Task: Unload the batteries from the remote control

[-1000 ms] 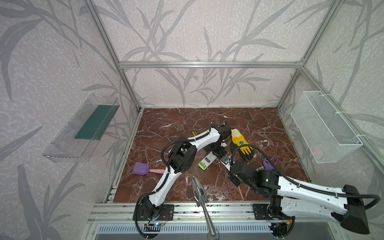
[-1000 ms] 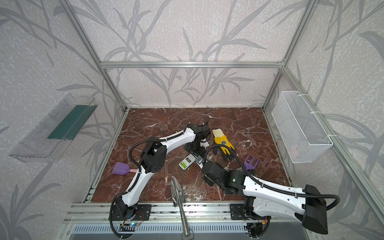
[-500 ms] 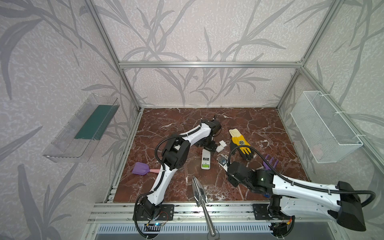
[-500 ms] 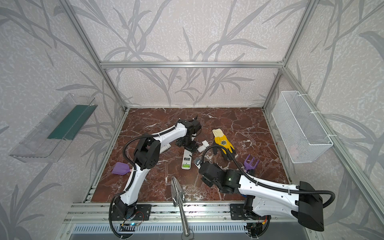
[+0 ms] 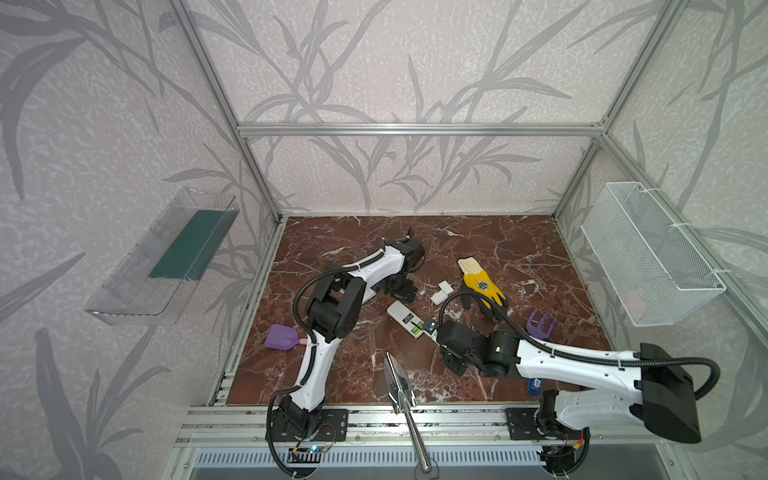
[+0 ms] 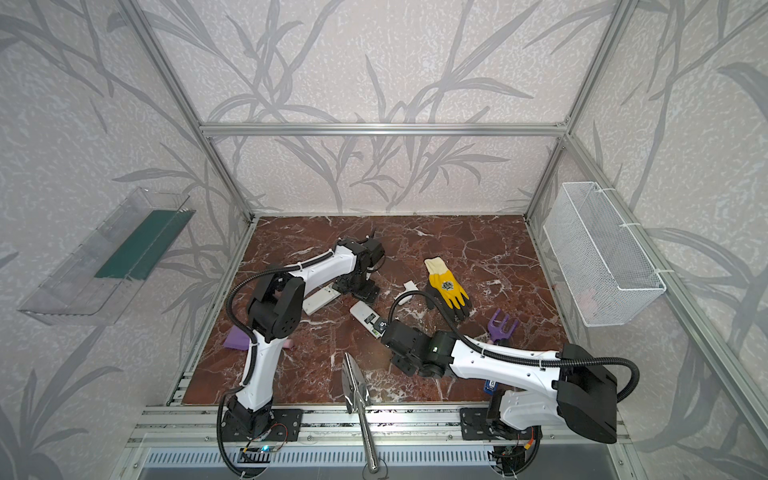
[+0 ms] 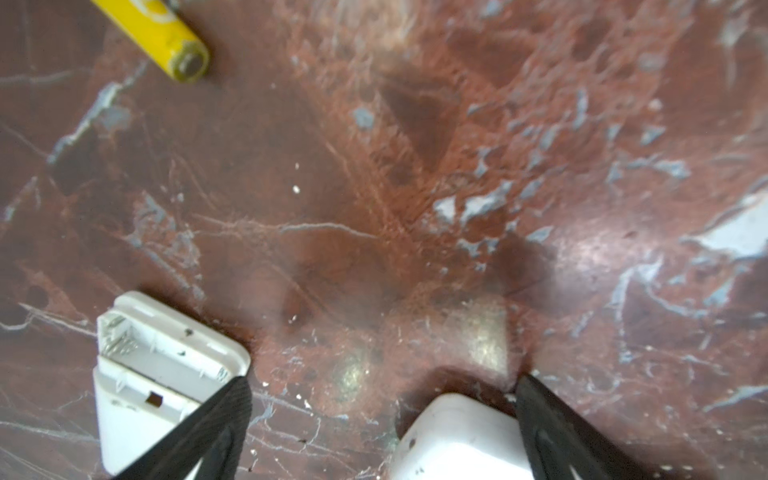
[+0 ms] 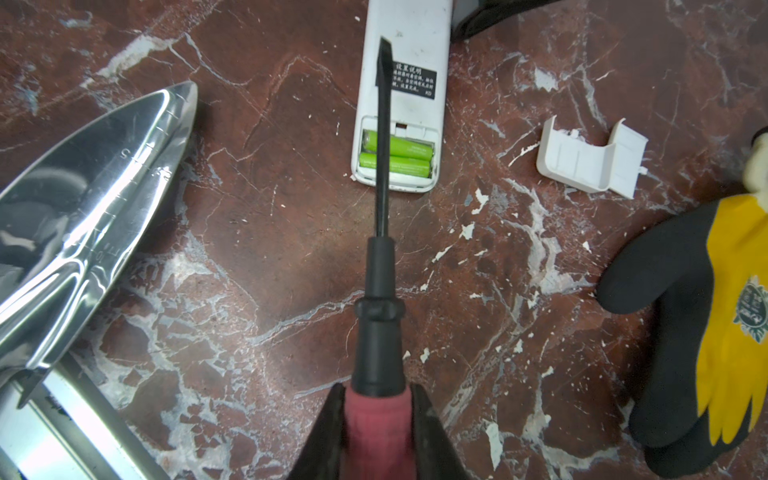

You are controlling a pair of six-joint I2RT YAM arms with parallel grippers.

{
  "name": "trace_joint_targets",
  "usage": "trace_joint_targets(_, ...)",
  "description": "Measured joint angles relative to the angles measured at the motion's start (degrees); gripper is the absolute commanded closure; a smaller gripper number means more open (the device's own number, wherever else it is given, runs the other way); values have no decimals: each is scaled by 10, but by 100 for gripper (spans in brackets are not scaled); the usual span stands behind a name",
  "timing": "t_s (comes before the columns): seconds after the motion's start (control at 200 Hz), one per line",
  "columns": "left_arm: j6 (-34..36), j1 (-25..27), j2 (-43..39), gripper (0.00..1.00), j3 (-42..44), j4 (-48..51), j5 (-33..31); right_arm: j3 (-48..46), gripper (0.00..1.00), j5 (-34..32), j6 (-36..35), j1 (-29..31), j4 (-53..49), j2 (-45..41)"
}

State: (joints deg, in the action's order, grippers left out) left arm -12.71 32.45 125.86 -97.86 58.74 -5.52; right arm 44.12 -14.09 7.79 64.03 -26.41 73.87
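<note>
Right hand (image 8: 376, 401) grips screwdriver (image 8: 379, 291)

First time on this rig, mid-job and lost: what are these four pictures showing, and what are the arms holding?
The white left arm and right arm are robots with pincer grippers over a marble table. Both top views look down on everything; each wrist view looks out along one gripper. The left gripper is open and empty; its view shows a yellow battery and a remote with an empty battery bay. The right gripper is shut on a screwdriver, blade crossing the green batteries seated in a second remote. Battery covers, a glove and a steel trowel lie nearby.
</note>
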Motion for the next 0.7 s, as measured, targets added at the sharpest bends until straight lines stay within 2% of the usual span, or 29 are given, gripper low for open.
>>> trace_joint_targets(0.345,-4,-1,-41,2,66,-43,-4,8,100,37,73,-17,-37,11)
trace_joint_targets(0.505,-3,-3,-66,3,106,-52,-4,15,100,50,89,-18,-64,17)
trace_joint_targets(0.7,1,-3,-82,1,129,-59,-7,39,100,66,93,-18,-87,50)
